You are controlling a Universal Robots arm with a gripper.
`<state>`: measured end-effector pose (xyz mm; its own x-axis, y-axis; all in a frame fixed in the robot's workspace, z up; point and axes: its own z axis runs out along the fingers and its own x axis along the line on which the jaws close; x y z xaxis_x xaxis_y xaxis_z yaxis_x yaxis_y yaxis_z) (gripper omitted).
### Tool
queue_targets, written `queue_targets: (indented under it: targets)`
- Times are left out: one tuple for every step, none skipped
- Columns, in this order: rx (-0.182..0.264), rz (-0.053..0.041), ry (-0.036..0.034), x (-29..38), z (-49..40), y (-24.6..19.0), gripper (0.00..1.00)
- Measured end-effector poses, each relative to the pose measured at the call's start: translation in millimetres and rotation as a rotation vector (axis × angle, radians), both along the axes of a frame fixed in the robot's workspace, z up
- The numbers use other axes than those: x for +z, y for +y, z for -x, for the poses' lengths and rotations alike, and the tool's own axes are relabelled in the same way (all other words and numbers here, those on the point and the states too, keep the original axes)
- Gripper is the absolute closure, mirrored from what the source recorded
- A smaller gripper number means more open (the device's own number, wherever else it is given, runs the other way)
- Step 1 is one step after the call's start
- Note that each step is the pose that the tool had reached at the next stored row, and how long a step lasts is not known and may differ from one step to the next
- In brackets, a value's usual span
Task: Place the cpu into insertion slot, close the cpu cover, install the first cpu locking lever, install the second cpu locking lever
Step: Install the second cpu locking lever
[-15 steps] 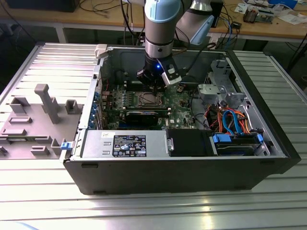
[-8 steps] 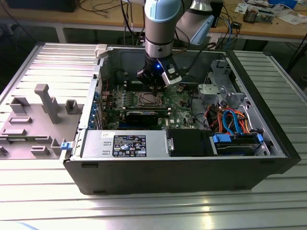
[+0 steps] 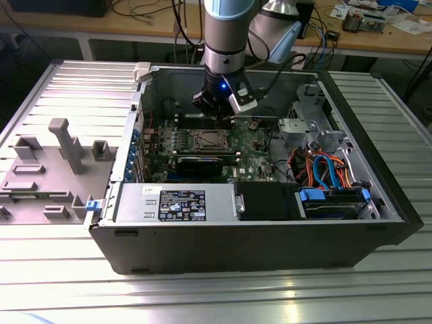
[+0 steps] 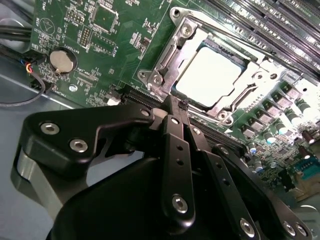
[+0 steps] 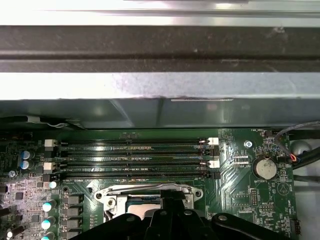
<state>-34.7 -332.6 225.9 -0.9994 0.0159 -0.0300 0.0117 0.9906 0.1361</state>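
setting: a ribbed metal counter (image 3: 61, 270) carries an open computer case (image 3: 256, 250) lying on its side, with a cluttered wooden bench behind it and a grey moulded fixture (image 3: 47, 169) on the exterior view's left.
cpu: the cpu (image 4: 211, 75) sits flat in the insertion slot (image 4: 252, 95), its pale face bright and square to the socket rim in the second wrist view; in the exterior view the slot (image 3: 206, 140) lies mid-board.
cpu cover: the cpu cover (image 4: 165, 62) appears folded down around the chip, framing it; whether it is fully seated i cannot tell.
levers: thin metal runs along the frame edges, but whether either locking lever is latched is not clear.
around it: the memory slots (image 5: 135, 155) run just beside the socket, a coin cell (image 4: 62, 60) sits well apart, and the green circuit board (image 4: 100, 45) lies under all of it.
hand: the hand (image 4: 176, 102) hovers just at the socket's edge, its two black fingers drawn together with nothing between them.
arm pose: the arm (image 3: 229, 34) drops near-vertically into the case, wrist pointing down at the board.
risk: a tip pressing slightly off line could scrape the cover or slip onto the board's small parts; pushing on a cover that is not seated could stress the socket.
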Motion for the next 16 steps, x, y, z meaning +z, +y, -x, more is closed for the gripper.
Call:
queue_targets:
  targets:
    - [0.0, 0.0001, 0.0001, 0.1, 0.0, -0.5, 0.89]
    - [0.0, 0.0, 0.0, 0.0, -0.1, -0.8, 0.89]
    - [0.0, 0.0, -0.0001, 0.0, 0.0, -1.3, 0.89]
    - [0.0, -0.0001, -0.0001, -0.1, 0.0, -1.6, 0.89]
    - [0.0, -0.0002, -0.0002, -0.1, 0.0, -1.7, 0.89]
    - [0.0, 0.0, -0.0001, -0.1, 0.0, -1.7, 0.89]
    - [0.0, 0.0, -0.0001, -0.1, 0.0, -1.9, 0.89]
    - [0.0, -0.0001, -0.0001, -0.1, 0.0, -2.1, 0.89]
    - [0.0, 0.0, -0.0001, -0.1, 0.0, -2.3, 0.89]
    - [0.0, -0.0001, -0.0001, -0.1, 0.0, -2.5, 0.89]
    - [0.0, -0.0001, -0.0001, -0.1, 0.0, -2.5, 0.89]
    - [0.0, 0.0, -0.0001, -0.1, 0.0, -2.5, 0.89]
    - [0.0, 0.0, -0.0001, -0.1, 0.0, -2.6, 0.89]
    - [0.0, 0.0, -0.0001, -0.1, 0.0, -2.8, 0.89]
    - [0.0, -0.0001, -0.0001, -0.1, 0.0, -3.0, 0.89]
    - [0.0, 0.0, -0.0001, -0.1, 0.0, -3.1, 0.89]
